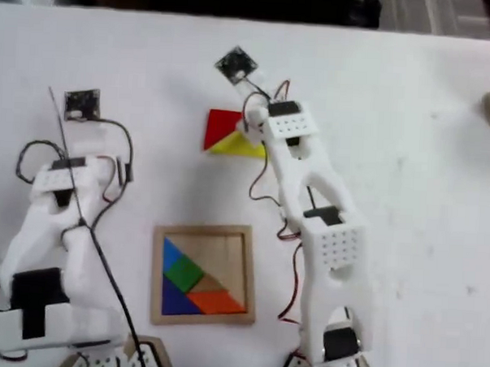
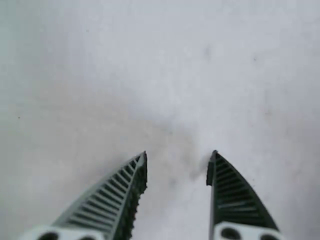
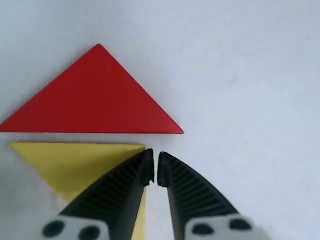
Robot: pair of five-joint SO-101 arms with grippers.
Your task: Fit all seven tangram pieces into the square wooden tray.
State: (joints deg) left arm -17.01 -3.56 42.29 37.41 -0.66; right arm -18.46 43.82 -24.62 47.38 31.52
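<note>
left gripper [image 2: 177, 162] wide above white table [image 2: 150, 75] | right gripper [image 3: 155, 170] nearly closed at yellow triangle [image 3: 65, 165] corner, beside red triangle [image 3: 95, 100]

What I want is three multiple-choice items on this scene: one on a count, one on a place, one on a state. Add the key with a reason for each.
1. How many pieces lie outside the tray?
A none
B two
C five

2. Where are the red triangle and yellow triangle?
A inside the tray
B on the table, at the right gripper
C leaning on the tray's rim

3. The left gripper is:
A open over bare table
B shut on a piece
C shut on the tray's rim

Key: 1 B, only red and yellow lie outside; 2 B, both lie flat by that gripper's tips; 3 A, its fingers stand apart with nothing between.
</note>
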